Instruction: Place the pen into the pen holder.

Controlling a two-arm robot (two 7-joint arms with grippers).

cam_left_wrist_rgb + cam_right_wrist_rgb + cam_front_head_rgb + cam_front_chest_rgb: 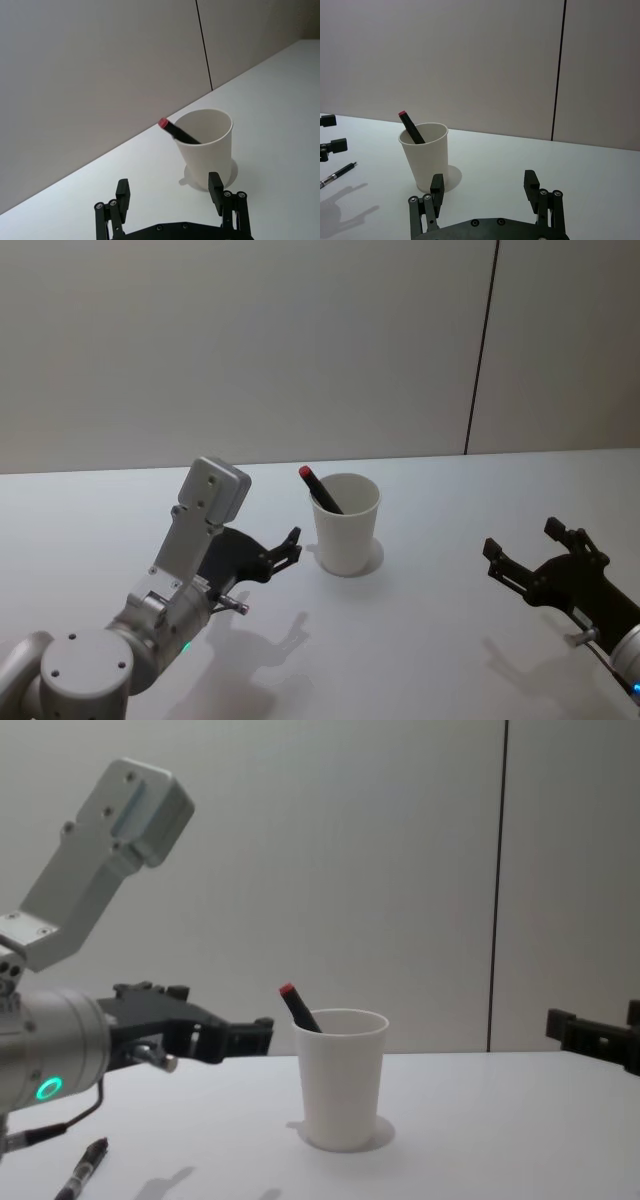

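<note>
Left hand (293, 548) hovers over the white table (450, 640) before grey wall panels (250, 340).

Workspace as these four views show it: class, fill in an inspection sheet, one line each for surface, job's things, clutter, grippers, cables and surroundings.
Surface: white table, with both arms' shadows on it.
Job's things: pen holder upright on the table; red-tipped pen leaning inside it, red end above the rim; second pen lying on the table below the left arm.
Clutter: nothing seen.
Grippers: left gripper open, empty, beside the pen holder; right gripper open, empty, farther off on the other side.
Cables: thin cable at the left wrist.
Surroundings: grey wall panels with a dark vertical seam.
</note>
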